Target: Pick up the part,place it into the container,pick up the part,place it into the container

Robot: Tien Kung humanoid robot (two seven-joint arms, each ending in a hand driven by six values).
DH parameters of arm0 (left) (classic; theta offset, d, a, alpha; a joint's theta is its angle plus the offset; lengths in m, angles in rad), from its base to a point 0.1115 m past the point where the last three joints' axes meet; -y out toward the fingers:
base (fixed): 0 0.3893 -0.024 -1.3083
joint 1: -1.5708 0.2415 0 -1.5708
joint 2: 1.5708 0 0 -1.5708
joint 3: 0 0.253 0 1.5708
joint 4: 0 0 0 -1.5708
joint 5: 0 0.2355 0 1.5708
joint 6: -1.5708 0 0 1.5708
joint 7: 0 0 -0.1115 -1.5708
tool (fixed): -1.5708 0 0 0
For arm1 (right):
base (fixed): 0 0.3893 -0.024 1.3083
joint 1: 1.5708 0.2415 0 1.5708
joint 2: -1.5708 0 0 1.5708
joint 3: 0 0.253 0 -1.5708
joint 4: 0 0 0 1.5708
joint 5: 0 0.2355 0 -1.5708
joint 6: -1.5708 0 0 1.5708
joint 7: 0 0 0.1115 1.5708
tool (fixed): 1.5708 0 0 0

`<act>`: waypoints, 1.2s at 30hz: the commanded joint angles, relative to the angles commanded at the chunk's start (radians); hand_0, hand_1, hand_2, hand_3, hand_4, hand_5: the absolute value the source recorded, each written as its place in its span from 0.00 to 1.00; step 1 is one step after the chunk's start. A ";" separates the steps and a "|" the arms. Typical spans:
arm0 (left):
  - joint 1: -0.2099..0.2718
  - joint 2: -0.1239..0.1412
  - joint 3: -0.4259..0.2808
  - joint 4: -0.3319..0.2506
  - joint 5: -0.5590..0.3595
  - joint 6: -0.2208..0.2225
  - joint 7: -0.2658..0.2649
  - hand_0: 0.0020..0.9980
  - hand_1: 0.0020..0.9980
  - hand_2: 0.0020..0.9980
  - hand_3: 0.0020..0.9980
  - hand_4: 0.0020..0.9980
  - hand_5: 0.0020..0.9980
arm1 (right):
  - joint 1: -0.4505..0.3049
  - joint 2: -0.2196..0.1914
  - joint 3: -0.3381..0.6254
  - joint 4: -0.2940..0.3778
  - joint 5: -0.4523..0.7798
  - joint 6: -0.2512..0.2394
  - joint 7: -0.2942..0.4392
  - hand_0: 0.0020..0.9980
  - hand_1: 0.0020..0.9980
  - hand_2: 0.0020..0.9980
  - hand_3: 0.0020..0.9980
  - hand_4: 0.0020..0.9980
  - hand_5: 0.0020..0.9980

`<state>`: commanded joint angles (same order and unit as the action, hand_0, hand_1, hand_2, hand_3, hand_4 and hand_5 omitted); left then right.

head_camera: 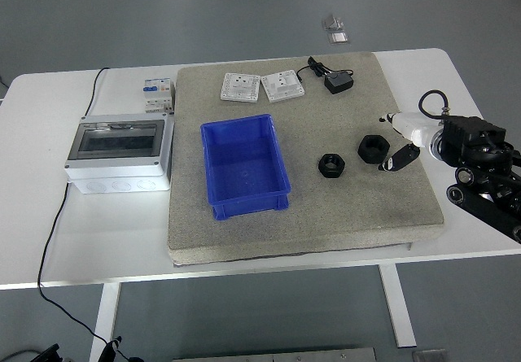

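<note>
Head view: right hand [400, 146] sits at the right edge of the grey mat [358, 207], arm coming in from the table's right edge. Fingers look spread open and hold nothing, though they're small in frame so not fully sure. Only the left hand's fingertips are visible, at the bottom-left edge.

Two black nut-shaped parts lie on the mat, right of centre: nut part [331, 165] nearer the bin, larger nut part [372, 147] just beside the hand's fingertips, can't tell if touching. They lie near each other but apart. Mat is bare between the parts and its near edge and near-right corner, so there is open room there.

Blue container [244, 163] stands left of centre on the mat, open top, inside empty. Nothing stands between the parts and the container.

Along the mat's far edge: two white socket plates [262, 86] side by side, black adapter [338, 82] with a cable near the far-right corner.

Off the mat, toward the white table's [73, 240] left edge: grey enclosure box [120, 152] with a dark window, a small breaker [158, 94] behind it, black cable [57, 215] running off the near edge
</note>
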<state>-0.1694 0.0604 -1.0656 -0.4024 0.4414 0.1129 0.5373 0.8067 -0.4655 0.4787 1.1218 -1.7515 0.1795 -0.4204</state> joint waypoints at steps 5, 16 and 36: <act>-0.001 0.000 -0.002 0.000 0.004 0.000 0.001 0.69 0.76 0.76 0.85 0.98 1.00 | 0.022 0.041 -0.025 -0.047 0.024 -0.016 0.014 0.74 0.73 0.95 1.00 0.90 0.28; -0.004 0.000 -0.006 0.000 0.016 -0.002 0.003 0.69 0.76 0.76 0.85 0.98 1.00 | 0.055 0.097 -0.090 -0.138 0.073 -0.069 0.047 0.65 0.59 0.79 0.77 0.67 0.17; -0.002 0.000 -0.007 -0.001 0.027 0.000 0.000 0.69 0.76 0.76 0.85 0.98 1.00 | 0.048 0.097 -0.110 -0.157 0.096 -0.172 0.104 0.50 0.45 0.57 0.64 0.34 0.00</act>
<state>-0.1710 0.0601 -1.0724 -0.4038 0.4680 0.1129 0.5374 0.8545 -0.3686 0.3687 0.9650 -1.6556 0.0073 -0.3165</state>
